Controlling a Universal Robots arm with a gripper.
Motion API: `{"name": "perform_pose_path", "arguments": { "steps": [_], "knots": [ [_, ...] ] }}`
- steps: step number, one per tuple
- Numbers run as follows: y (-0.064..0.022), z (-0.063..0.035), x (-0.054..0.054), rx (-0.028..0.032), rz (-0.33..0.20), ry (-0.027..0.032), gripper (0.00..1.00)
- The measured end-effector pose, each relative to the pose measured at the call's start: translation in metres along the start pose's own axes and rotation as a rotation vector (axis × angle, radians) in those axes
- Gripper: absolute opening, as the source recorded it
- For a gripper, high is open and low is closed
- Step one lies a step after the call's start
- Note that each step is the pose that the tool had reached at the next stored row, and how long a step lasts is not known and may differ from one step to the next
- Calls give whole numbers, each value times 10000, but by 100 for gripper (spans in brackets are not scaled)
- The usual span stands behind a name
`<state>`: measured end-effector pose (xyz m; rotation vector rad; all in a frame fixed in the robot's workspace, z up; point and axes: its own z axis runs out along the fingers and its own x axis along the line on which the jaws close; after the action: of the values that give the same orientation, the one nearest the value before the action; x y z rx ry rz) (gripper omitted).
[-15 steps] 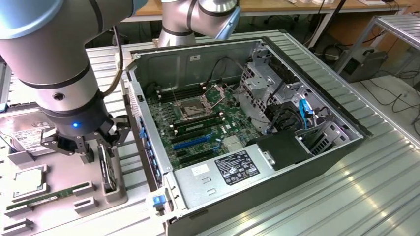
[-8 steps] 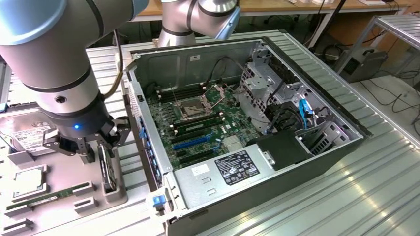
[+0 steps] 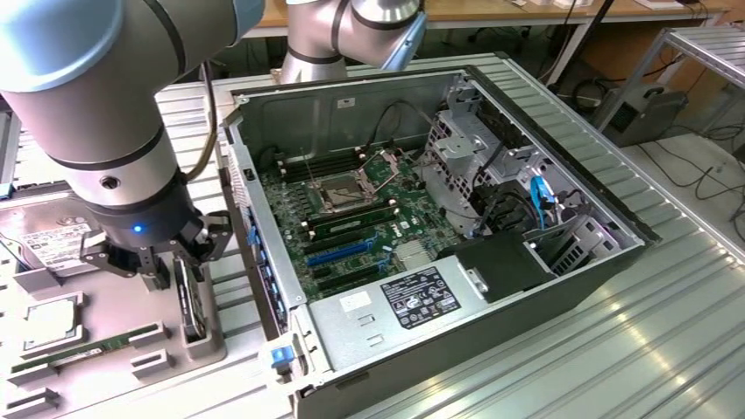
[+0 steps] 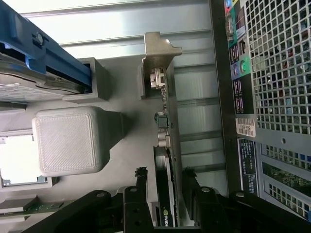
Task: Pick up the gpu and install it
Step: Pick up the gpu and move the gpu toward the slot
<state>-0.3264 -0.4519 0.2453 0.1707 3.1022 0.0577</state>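
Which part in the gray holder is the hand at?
The gpu: the black card standing on edge beside the computer case, straddled by the open hand. The hard drive and memory stick stand on edge too, farther off.

**Black, grey, a flash of green**

Black gpu [image 3: 190,301], silver bracket [image 4: 163,73], plain grey holder [image 3: 105,304]. The claw [image 3: 163,266] is black as well. Now the dark case [image 3: 559,297]: green motherboard [image 3: 402,205], blue slots [image 3: 338,253], one bright blue cable [image 3: 538,196]. And the table [image 3: 629,349]: ribbed silver stripes.

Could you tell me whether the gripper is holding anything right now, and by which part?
Nothing is held: the open gripper straddles the gpu along its upper edge, unclamped.
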Motion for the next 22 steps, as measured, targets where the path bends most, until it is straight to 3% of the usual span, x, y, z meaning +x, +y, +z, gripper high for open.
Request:
{"name": "perform_pose_path", "arguments": {
  "steps": [6, 18, 19, 21, 22],
  "knots": [
    [-1, 9, 8, -37, -61, -35, 42],
    [-2, 8, 25, -41, -183, -38, 42],
    [-2, 9, 25, -42, -192, -38, 34],
    [-2, 9, 25, -42, -204, -37, 34],
    [-2, 9, 25, -43, -205, -37, 27]
  ]
}}
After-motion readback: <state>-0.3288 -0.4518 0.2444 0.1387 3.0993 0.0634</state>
